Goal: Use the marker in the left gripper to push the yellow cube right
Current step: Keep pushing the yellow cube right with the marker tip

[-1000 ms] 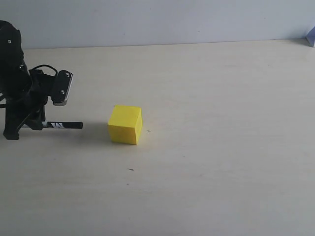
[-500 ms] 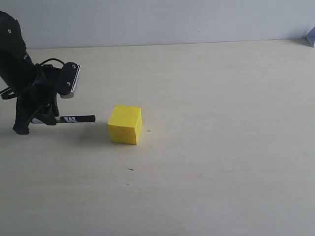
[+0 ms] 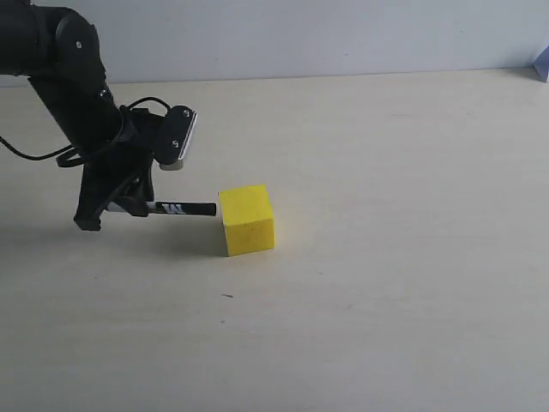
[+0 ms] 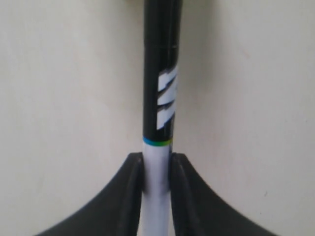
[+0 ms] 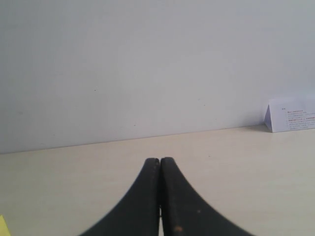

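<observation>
The yellow cube (image 3: 247, 220) rests on the pale table, left of centre in the exterior view, turned slightly askew. My left gripper (image 3: 129, 206) is shut on the marker (image 3: 176, 209), which lies level and points right, its black tip touching the cube's left face. In the left wrist view the two black fingers (image 4: 132, 183) clamp the white barrel of the marker (image 4: 160, 88) and the black half runs out ahead. My right gripper (image 5: 160, 161) is shut and holds nothing, well above the table. A corner of the yellow cube (image 5: 2, 227) shows at the right wrist view's edge.
A grey wall (image 3: 343, 34) closes the table's far edge. A small folded white card (image 5: 290, 114) with printed text stands by the wall at the far right; its corner (image 3: 542, 63) shows in the exterior view. The left arm's wrist camera (image 3: 178, 137) hangs above the marker.
The left arm has swept right with the marker. Its tip has met the cube, which has slid right by roughly half its width and turned a little.
</observation>
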Robot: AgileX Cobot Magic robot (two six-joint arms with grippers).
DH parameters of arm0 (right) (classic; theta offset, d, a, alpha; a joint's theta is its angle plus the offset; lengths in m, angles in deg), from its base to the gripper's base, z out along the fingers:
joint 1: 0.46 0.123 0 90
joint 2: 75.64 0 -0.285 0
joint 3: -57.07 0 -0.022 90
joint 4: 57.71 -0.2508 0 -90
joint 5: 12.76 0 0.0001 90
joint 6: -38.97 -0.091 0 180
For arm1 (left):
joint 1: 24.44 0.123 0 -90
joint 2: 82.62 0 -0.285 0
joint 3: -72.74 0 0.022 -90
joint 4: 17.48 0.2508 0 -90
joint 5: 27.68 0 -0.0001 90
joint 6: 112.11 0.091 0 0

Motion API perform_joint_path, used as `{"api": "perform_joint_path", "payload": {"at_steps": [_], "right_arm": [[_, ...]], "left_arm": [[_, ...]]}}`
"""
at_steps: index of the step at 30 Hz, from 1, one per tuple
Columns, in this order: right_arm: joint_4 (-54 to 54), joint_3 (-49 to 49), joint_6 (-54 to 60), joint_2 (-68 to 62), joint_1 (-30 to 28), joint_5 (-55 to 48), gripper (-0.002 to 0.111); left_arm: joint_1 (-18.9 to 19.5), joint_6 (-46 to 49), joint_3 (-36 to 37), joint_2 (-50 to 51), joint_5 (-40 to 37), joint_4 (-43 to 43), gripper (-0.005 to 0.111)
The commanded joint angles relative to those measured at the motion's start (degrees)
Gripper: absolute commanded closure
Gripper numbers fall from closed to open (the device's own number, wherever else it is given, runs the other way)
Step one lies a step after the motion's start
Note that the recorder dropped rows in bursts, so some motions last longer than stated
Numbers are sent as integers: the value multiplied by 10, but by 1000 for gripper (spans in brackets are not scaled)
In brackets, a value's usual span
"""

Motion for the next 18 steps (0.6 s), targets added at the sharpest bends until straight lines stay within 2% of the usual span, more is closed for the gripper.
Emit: {"api": "perform_joint_path", "payload": {"at_steps": [1, 5, 13, 18], "right_arm": [[-1, -3, 1, 4, 2, 3, 108], [-1, -3, 1, 4, 2, 3, 108], [-1, -3, 1, 4, 2, 3, 108], [-1, -3, 1, 4, 2, 3, 108]], "left_arm": [[11, -39, -4, -1, -41, 0, 107], [11, -73, -4, -1, -74, 0, 107], [11, -179, -4, -1, -78, 14, 107], [10, -187, 12, -1, -76, 26, 107]]}}
